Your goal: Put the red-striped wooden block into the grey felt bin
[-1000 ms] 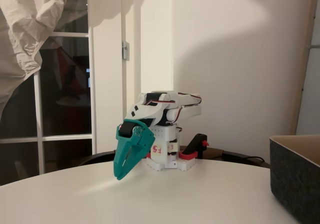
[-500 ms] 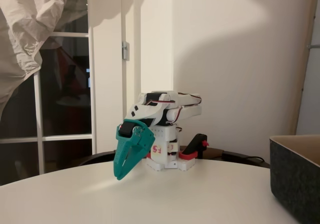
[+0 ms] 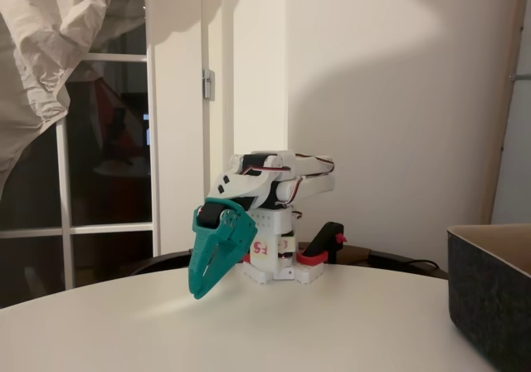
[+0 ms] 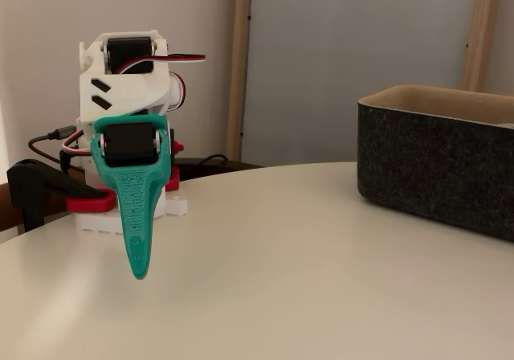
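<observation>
Round white surface [image 3: 332, 322] before a pale wall: nothing has moved over the last second. The teal two-finger end effector [image 3: 197, 291], clenched and empty, hangs left of the dark grey felt bin [image 4: 434, 167]; no block visible, so it is likely already in the bin.

Dark grey felt bin [image 4: 438, 163] with tan lining, upright on table, right side.
</observation>
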